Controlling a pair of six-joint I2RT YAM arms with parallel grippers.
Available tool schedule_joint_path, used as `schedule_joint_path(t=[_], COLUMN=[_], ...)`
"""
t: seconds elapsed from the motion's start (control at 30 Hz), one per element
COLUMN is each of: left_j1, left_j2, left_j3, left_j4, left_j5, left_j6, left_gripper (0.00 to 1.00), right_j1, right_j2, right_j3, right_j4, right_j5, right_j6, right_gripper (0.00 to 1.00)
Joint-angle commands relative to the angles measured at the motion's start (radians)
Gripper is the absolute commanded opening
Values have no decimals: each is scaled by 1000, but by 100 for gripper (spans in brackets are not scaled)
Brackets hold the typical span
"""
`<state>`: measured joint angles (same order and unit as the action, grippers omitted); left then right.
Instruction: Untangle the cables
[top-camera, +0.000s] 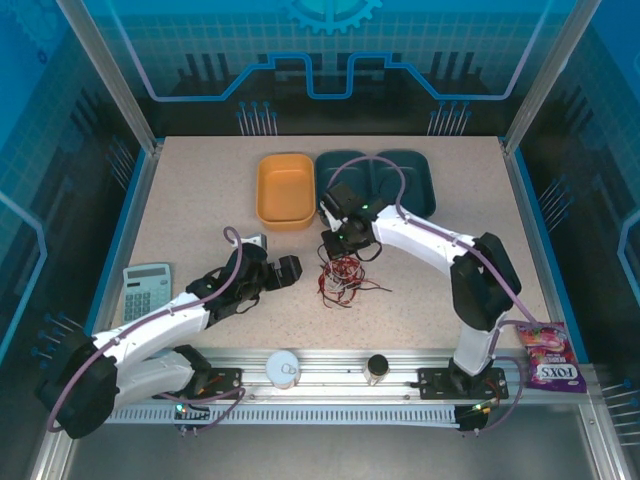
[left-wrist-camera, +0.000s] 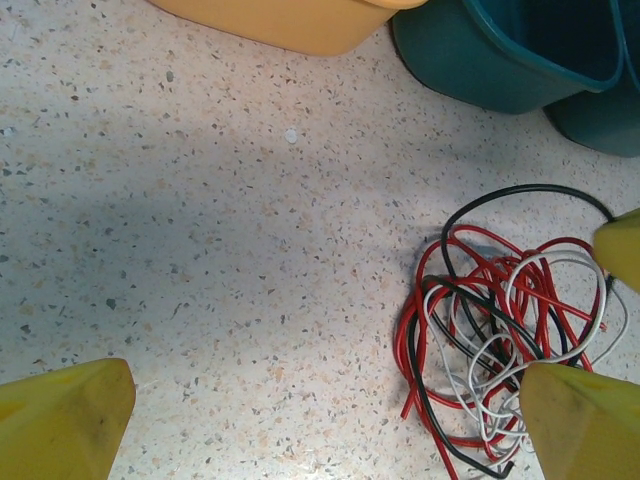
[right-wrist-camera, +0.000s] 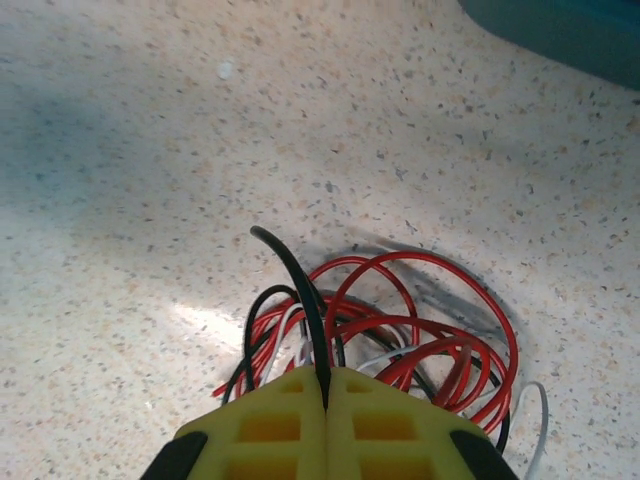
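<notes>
I'm seeing the speckled beige stone-look tabletop (left-wrist-camera: 200, 250) looking matt and finely grained, the thin red, black and white plastic-sheathed cables (left-wrist-camera: 500, 345) gleaming smooth, and the yellow moulded-plastic fingers (right-wrist-camera: 270, 430) of the right gripper (right-wrist-camera: 327, 385) looking dull.

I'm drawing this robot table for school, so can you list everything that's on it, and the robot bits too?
cables: one tangle, red, black and white, table middle
tub: one, orange, far side
bins: two, teal, right of the tub
calculator: one, grey, left side
sweets bag: one, pink, near right corner
small round things: two, white and dark, front rail
table: one, speckled beige
left tool: one, yellow tips, open by the tangle
right tool: one, yellow, shut on a black cable
</notes>
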<state>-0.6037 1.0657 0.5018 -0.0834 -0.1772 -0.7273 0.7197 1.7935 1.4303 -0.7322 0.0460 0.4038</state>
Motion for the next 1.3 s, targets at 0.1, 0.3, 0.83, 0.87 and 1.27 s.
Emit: schedule_joint_path(t=[0.1,0.3,0.83,0.87,1.27], left_j1=[10,9,10,9,10], left_j2=[-1,-1,22,23,71], left_j3=[18,26,33,36,60], left_j4=[10,24,99,104,152], left_j5=[35,70,183,193,234], left_j6=[14,23,79,84,140], left_gripper=[99,99,99,99,97], right_j1=[53,81,101,102,103], right_j2=[-145,-245,-403,-410,-479], right_j3=[13,24,56,57,58], right_j4=[-34,-64,-82,-80,-59], right_j5=[55,96,90,85,68], right_j6=[-4,-3,2,3,-1], right_gripper=[0,0,0,0,0])
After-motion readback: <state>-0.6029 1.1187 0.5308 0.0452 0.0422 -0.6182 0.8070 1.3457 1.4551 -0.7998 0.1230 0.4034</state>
